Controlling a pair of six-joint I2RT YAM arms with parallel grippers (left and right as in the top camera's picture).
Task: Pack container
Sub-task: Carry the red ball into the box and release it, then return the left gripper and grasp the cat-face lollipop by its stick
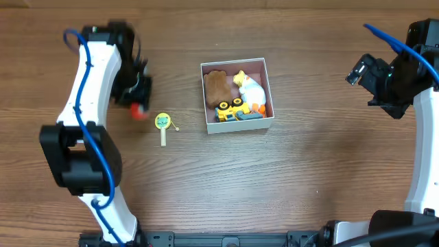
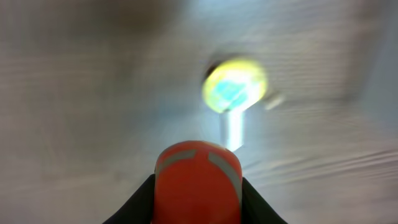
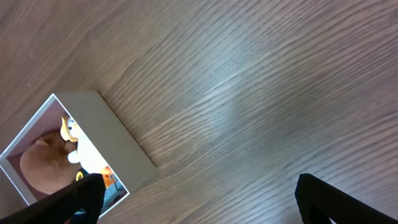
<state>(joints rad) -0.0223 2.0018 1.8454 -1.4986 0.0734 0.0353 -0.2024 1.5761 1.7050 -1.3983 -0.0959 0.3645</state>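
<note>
The container is a square white-walled box with a pink floor at the table's middle. It holds a brown plush, a white plush, a yellow digger toy and other small toys. It also shows in the right wrist view. My left gripper is shut on a red toy with grey stripes, left of the container. A yellow-green rattle toy lies on the table between them, also in the left wrist view. My right gripper is open and empty at the far right.
The wood-grain table stretches around the container. The left arm's white links stand along the left side. The right arm stands at the right edge.
</note>
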